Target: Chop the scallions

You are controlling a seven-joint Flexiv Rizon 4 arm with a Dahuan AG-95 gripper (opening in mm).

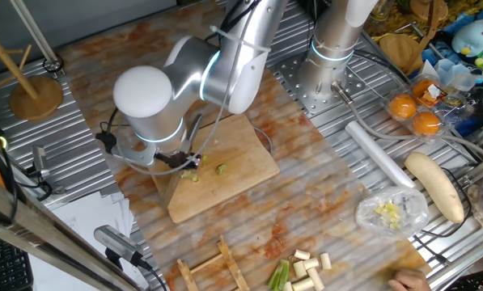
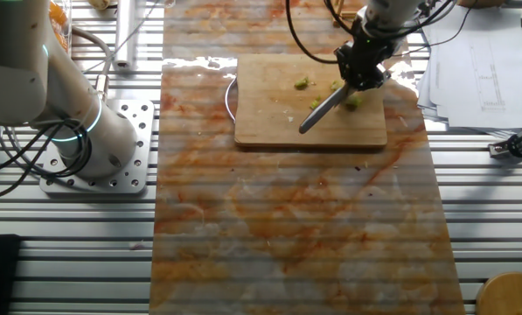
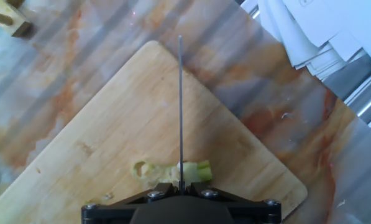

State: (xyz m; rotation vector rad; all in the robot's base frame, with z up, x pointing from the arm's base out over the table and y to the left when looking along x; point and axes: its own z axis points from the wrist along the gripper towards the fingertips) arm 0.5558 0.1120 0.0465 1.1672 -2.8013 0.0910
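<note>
The black two-finger gripper (image 2: 362, 68) holds a thin grey metal knife (image 2: 326, 107); the fingers clamp its handle, though the contact itself is largely hidden in all three views. In the hand view the blade (image 3: 180, 106) appears edge-on, running straight away from the fingers across the rectangular pale wooden cutting board (image 3: 141, 124).

The pale green scallions (image 3: 173, 172) lie on the board directly under the blade, close to the fingers, with the blade crossing the stalk near one end. A separate small green scallion bit (image 2: 302, 83) lies on the board just beside the blade, apart from the main piece.

The board rests on an orange-streaked marbled mat (image 2: 295, 227) covering the ribbed metal desk (image 2: 488, 227). Beyond the board, loose white paper sheets (image 2: 479, 48) lie on the desk. Further pale cut scallion stalks (image 1: 306, 267) lie near the desk edge, well apart from the board.
</note>
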